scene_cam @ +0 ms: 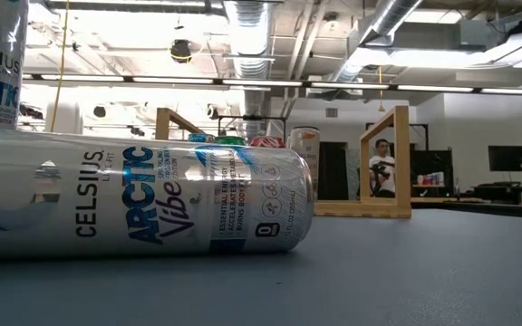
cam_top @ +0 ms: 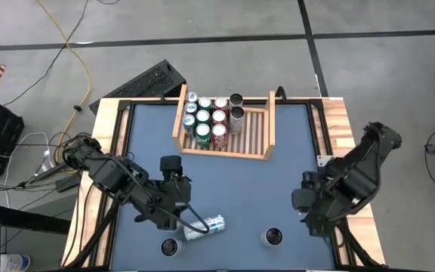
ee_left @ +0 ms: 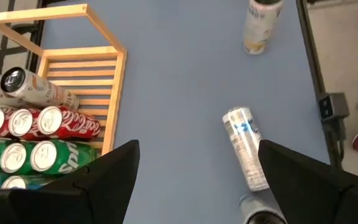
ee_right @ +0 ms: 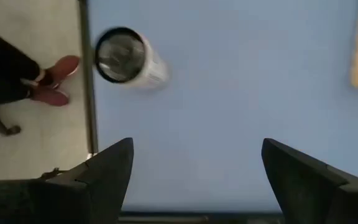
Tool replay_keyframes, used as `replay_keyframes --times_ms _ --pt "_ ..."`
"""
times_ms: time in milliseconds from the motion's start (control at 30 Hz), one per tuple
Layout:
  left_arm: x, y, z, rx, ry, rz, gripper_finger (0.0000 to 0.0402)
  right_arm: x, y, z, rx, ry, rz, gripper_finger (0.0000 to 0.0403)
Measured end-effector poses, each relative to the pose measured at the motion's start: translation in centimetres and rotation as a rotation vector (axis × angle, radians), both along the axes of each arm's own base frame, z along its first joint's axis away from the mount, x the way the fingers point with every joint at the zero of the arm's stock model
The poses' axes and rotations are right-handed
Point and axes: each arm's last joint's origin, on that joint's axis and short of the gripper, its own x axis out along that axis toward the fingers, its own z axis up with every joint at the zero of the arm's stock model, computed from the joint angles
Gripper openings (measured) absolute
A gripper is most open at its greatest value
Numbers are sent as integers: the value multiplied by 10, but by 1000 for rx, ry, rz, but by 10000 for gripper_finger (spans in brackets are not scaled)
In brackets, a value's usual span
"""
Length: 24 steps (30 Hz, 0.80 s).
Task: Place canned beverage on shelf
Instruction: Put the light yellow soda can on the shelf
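Observation:
A silver-and-blue can (cam_top: 206, 225) lies on its side on the blue table near the front edge; it fills the left of the low view (scene_cam: 134, 199) and shows in the left wrist view (ee_left: 246, 148). One upright can (cam_top: 171, 246) stands to its left, another (cam_top: 273, 237) to its right. The wooden shelf (cam_top: 266, 128) sits at the far middle with several cans standing in rows. My left gripper (cam_top: 178, 198) hovers open above the table, just beyond the lying can. My right gripper (cam_top: 308, 202) hangs open above the table's right side, with the right upright can (ee_right: 124, 56) ahead of it.
Black cable rails run along the table's edges (cam_top: 317, 128). A person's red shoe (ee_right: 55, 78) shows on the floor beyond the table's front edge. The shelf's right end (ee_left: 82, 74) is bare slats. Bare blue tabletop (cam_top: 278, 181) lies between shelf and loose cans.

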Motion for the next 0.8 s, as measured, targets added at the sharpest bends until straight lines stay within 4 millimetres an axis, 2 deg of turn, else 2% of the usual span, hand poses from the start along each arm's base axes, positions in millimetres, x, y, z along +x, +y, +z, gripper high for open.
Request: replay_keyframes --times_ms 167,300,600,800 --pt "3 3 1 -34 -16 43 316 14 13 -12 -34 -5 101 343" --pt "7 12 1 -57 -34 127 316 23 24 -21 -30 -11 112 343" --pt "10 16 1 -83 -40 173 316 51 60 -52 15 -30 10 343" --pt "6 11 0 -46 -18 100 316 67 67 -69 29 -12 -92 343"
